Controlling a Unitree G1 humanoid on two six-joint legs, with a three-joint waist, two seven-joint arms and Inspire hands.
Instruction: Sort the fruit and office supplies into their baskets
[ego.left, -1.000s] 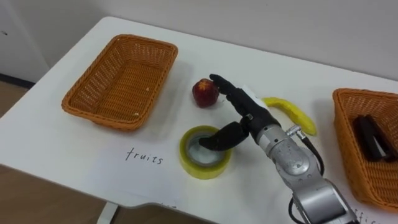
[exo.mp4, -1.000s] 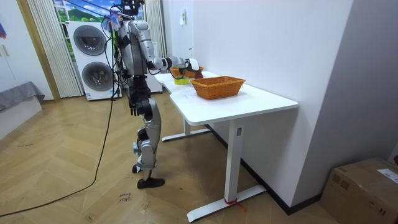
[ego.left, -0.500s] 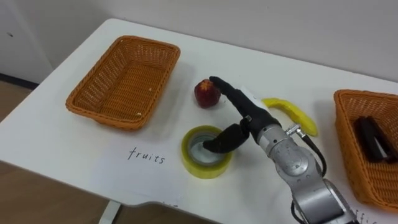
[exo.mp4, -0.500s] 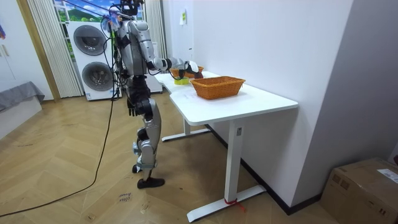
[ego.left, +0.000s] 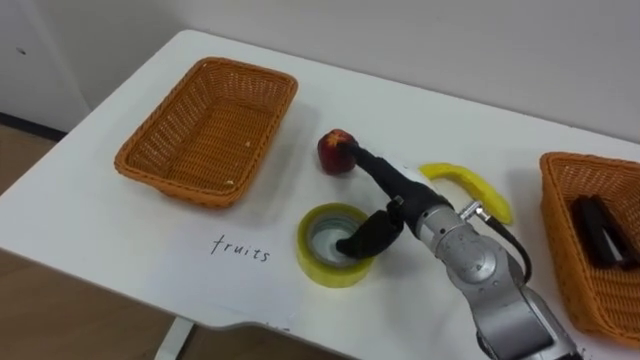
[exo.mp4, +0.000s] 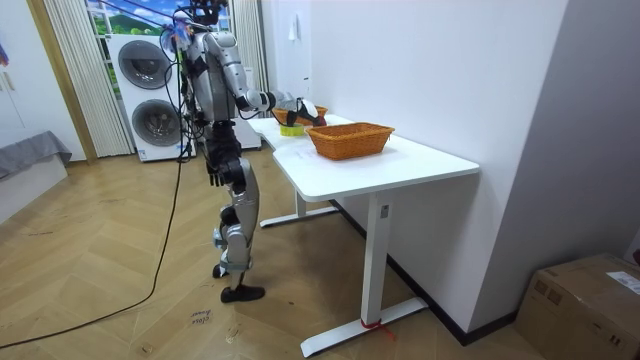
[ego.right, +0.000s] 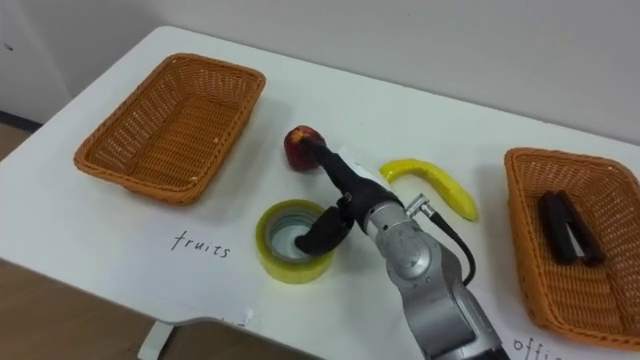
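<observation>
One right robot hand (ego.left: 402, 196) reaches in from the lower right of the frame and lies over the middle of the white desk (ego.left: 110, 235). Its fingers (ego.left: 366, 166) are stretched out straight, spread away from the thumb, and their tips reach the red apple (ego.left: 332, 152) just above centre, touching it or very nearly so. The thumb (ego.left: 362, 238) points down into the hole of the yellow tape roll (ego.left: 322, 264), which lies flat just below centre; the robot hand clasps nothing. One yellow banana (ego.left: 472, 183) lies on the desk right of the apple, beside the wrist. Two wicker baskets stand on the desk: the left basket (ego.left: 263, 142) in the upper left has nothing in it, and the right basket (ego.left: 562, 240) at the right edge holds dark office items (ego.left: 600, 230), too indistinct to count. In the room view the robot stands at the desk's end on that view's left, and the left robot hand (exo.mp4: 213, 175) hangs by its hip.
</observation>
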